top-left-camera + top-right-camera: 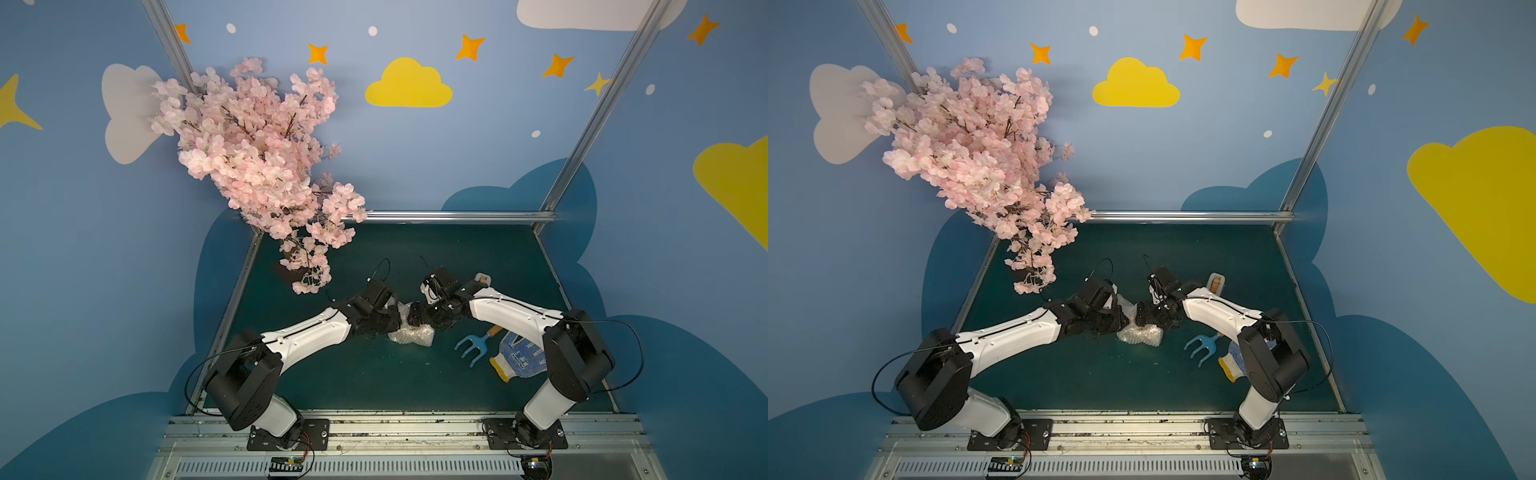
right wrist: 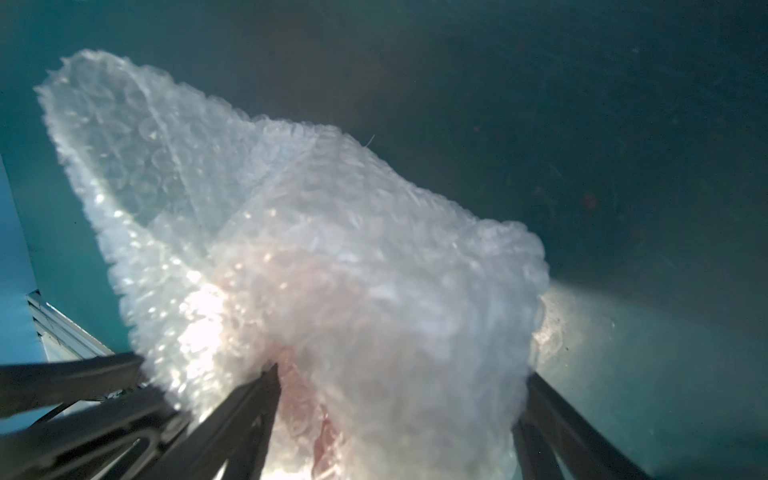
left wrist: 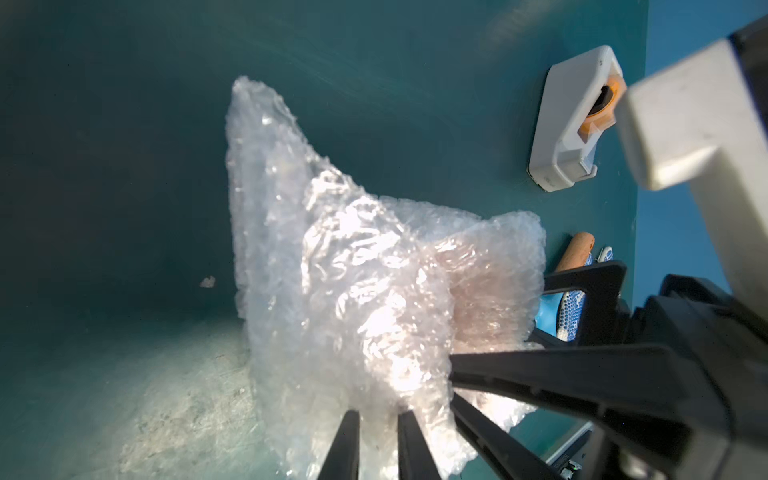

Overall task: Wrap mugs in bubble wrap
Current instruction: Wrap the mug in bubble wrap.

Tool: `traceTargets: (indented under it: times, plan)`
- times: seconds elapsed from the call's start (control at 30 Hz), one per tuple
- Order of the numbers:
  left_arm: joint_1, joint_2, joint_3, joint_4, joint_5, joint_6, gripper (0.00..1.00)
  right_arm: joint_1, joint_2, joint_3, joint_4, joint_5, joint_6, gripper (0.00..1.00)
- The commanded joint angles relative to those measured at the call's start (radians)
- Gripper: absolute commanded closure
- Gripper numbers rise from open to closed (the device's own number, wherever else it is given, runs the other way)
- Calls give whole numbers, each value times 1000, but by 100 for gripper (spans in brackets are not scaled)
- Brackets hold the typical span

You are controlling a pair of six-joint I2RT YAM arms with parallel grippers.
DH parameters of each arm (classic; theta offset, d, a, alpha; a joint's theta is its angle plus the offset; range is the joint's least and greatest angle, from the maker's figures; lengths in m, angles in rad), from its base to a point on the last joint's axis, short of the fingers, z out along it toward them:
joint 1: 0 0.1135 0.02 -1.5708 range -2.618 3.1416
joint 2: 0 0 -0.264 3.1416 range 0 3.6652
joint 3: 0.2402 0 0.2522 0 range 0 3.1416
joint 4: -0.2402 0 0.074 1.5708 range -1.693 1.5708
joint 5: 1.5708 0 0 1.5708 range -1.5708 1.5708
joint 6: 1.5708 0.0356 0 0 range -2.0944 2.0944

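Left jaws, narrow, pinch the bubble wrap [image 3: 353, 270] bundled on the green surface [image 1: 374, 382]; right jaws stand wide astride it

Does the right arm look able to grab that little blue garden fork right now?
Probably, though not straight away. The blue fork lies uncovered beside that arm, only a glove next to it. The right pincer stands open astride the bubble wrap bundle and would have to pull back first.
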State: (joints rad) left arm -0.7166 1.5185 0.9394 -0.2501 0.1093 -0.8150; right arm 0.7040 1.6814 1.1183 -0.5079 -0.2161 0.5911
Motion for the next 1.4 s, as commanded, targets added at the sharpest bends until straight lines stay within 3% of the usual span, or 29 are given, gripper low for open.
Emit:
traceTargets:
  times: [0.0,0.2,0.37,0.53,0.7,1.03,1.37]
  plan:
    - [-6,-32,22,-44,13,11,81,1,21,6,23,-24,13,15]
    - [8,-126,7,-63,-12,9,73,3,33,-4,32,-31,16,15]
    - [34,-203,-77,-75,-99,-5,64,2,43,-3,31,-32,15,15]
    - [79,-186,-124,-12,-36,4,44,3,50,1,31,-34,13,15]
    - [80,-130,-107,34,38,26,33,3,57,5,24,-35,12,15]
    - [69,-49,-111,98,73,22,34,3,52,1,23,-34,13,15]
    - [59,41,-83,48,37,15,35,2,-17,3,14,-28,-1,15]
